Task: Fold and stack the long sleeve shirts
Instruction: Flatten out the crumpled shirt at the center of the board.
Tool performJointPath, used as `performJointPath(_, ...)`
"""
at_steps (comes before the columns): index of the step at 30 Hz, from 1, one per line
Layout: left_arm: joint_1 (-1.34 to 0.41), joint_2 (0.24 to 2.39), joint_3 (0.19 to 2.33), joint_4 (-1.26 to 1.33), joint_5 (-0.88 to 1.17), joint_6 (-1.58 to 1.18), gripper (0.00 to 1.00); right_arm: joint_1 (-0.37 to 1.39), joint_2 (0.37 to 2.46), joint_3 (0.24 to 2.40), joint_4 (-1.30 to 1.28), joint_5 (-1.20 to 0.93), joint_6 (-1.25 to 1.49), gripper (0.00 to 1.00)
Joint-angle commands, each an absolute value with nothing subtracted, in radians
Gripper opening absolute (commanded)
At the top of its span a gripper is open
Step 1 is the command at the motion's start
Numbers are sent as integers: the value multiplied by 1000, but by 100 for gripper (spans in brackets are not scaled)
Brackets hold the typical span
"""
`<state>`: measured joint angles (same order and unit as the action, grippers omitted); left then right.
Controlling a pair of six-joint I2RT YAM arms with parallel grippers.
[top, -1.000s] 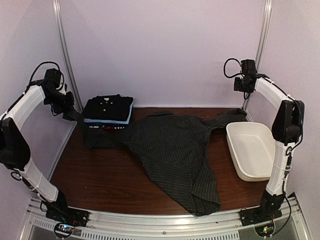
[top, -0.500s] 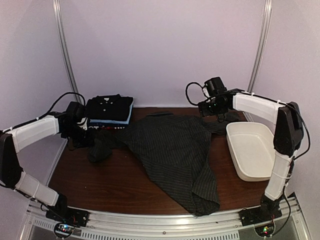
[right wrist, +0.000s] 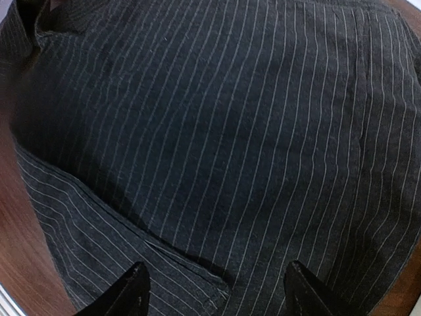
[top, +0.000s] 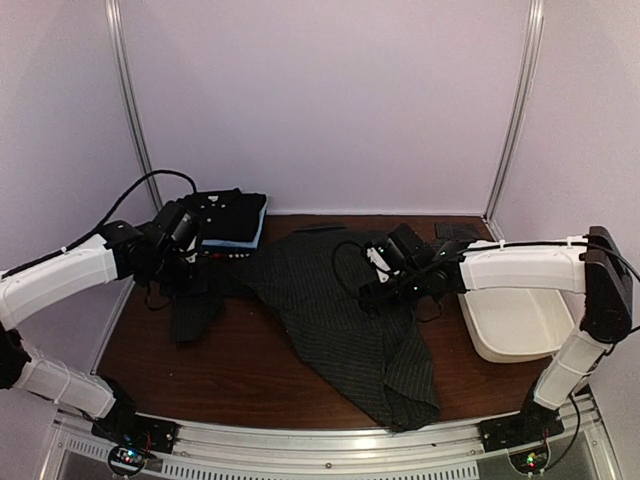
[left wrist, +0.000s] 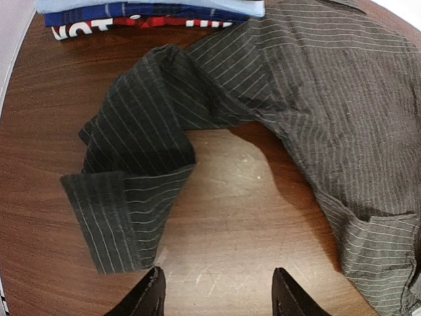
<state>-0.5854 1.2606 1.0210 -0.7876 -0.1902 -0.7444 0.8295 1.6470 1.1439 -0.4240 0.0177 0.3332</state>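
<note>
A charcoal pinstriped long sleeve shirt (top: 340,320) lies spread and rumpled across the middle of the table. Its left sleeve (left wrist: 131,171) is bent back on itself on the wood, cuff nearest me. My left gripper (left wrist: 218,293) is open over bare wood just right of that cuff, holding nothing; in the top view it (top: 185,268) hangs beside the sleeve (top: 195,305). My right gripper (right wrist: 217,289) is open just above the shirt's body, nothing between its fingers (right wrist: 131,289); from above it (top: 372,290) sits over the shirt's right half. Folded shirts (top: 225,215) are stacked at the back left.
A white plastic tub (top: 478,330) stands at the right edge, partly under my right arm. The stack (left wrist: 151,10) shows light blue, dark blue and red-printed layers. Side walls close in left and right. Bare wood shows in front of the sleeve.
My left gripper has opened and dropped the sleeve onto the table, after carrying it forward and down. My right arm has swung from the back right corner to above the shirt's body.
</note>
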Motion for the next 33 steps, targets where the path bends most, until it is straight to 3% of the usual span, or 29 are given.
performJointPath(1,-685,1299,1132,-831,-270,-844,57,829,1599,1056,-413,2,398,71)
performJointPath(10,-809,1651,1431,-734,-151,-781,57,813,1498,889,-559,143,446,71)
performJointPath(18,-819,2009,1679,-709,37,-718,57,748,1369,795,-633,180,513,72)
performJointPath(33,-870,1982,1431,-679,292,-654,57,725,1251,933,-807,258,568,73)
